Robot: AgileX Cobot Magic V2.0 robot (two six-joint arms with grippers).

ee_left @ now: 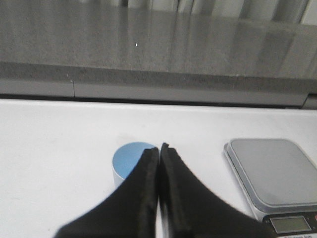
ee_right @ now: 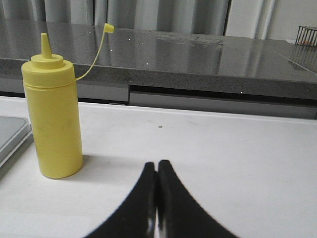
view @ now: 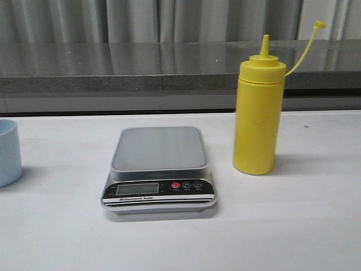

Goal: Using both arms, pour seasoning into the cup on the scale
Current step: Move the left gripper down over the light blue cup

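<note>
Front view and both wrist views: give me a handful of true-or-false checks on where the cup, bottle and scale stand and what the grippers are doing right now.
1. The pale blue plastic cup sits on the scale. False: it stands on the white table at the far left, apart from the small grey digital scale, whose platform is bare.
2. The tall yellow squeeze bottle stands upright to the right of the scale. True.
3. The bottle's nozzle is capped. False: the cap hangs off on its thin strap.
4. The left gripper is shut and empty. True.
5. The right gripper grips the bottle. False: it is shut, apart from the bottle.
</note>
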